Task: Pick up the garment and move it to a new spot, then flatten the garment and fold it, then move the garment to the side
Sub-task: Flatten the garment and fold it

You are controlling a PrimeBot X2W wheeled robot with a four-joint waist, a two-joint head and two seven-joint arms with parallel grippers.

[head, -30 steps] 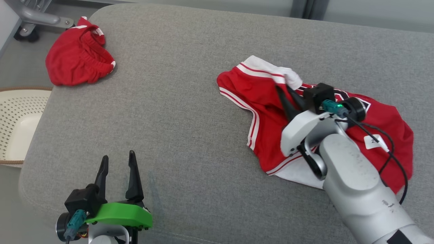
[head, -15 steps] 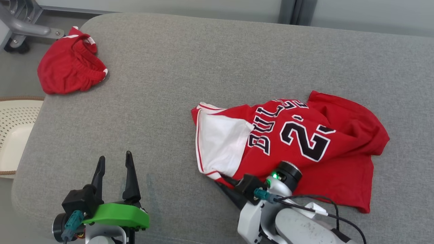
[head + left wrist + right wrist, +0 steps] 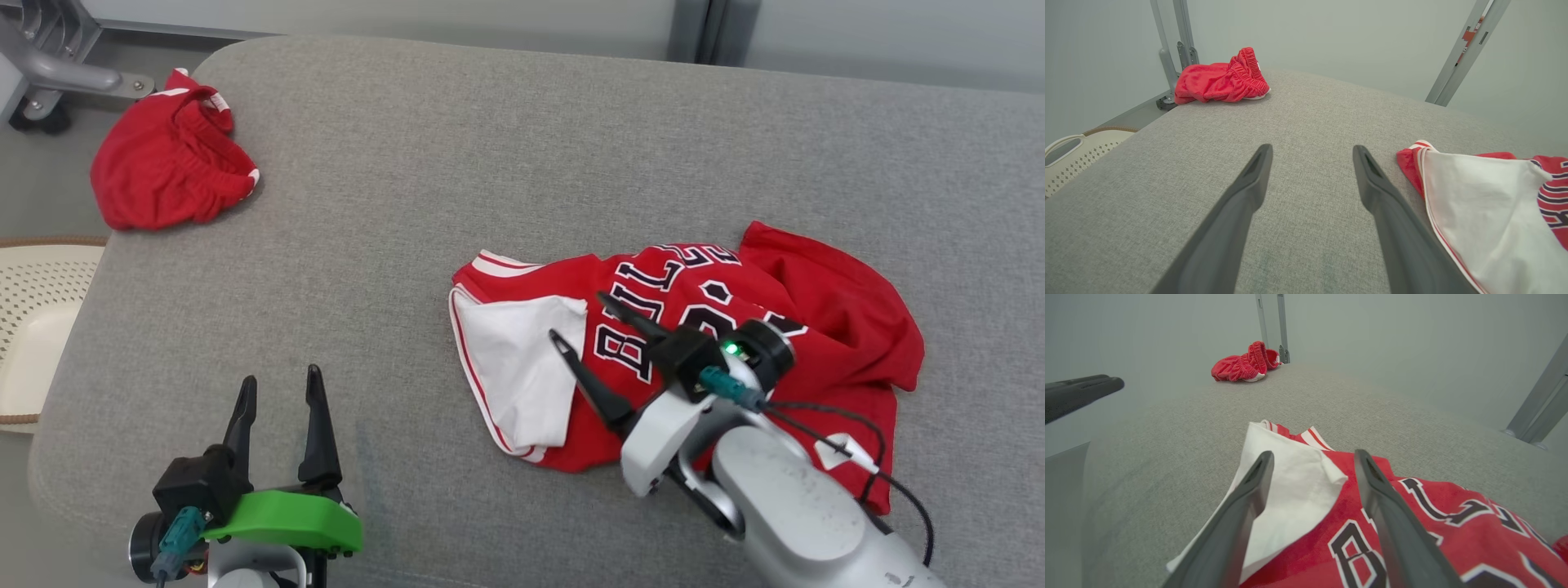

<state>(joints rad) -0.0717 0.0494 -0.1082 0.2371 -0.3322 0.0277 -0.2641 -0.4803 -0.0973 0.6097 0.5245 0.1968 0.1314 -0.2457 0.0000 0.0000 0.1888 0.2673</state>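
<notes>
Shifted forward over the jersey (image 3: 816, 269), the right gripper (image 3: 580, 317) holds fingers apart (pale basket (image 3: 57, 269) far left).

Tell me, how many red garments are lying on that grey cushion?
2. A red jersey lies crumpled at the near right, under the right gripper; bunched red shorts sit at the far left corner. More could hide beneath the jersey.

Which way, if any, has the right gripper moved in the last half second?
Yes: judged against the still shorts, the right gripper moved farther out, over the jersey.
</notes>
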